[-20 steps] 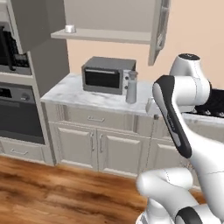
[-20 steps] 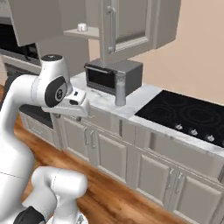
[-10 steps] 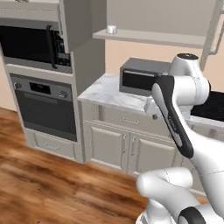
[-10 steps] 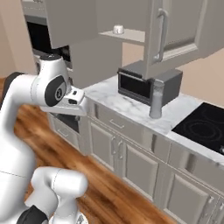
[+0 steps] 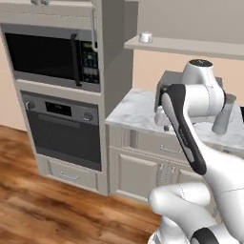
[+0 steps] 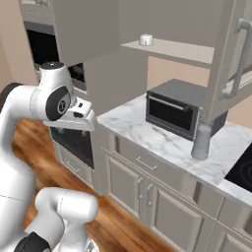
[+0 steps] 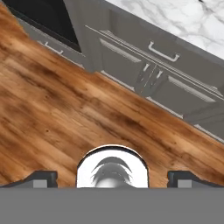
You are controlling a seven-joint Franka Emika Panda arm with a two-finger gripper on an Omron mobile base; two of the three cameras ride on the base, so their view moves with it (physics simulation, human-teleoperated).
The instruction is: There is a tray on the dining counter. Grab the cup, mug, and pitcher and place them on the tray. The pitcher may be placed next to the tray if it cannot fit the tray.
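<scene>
Right base view shows the pitcher (image 6: 201,141) upright on the marble counter (image 6: 147,129) beside the microwave (image 6: 179,107), likely rigid and slick, best gripped around its slim body, while the gripper (image 7: 112,176) hangs wide apart, empty.

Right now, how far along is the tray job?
Nothing looks done: no tray or mug in sight, and the white cup sits on the wall shelf. The gripper hangs open and empty above the wood floor. The grey pitcher stands untouched on the marble counter beside the microwave. All three pickups and placements remain.
</scene>
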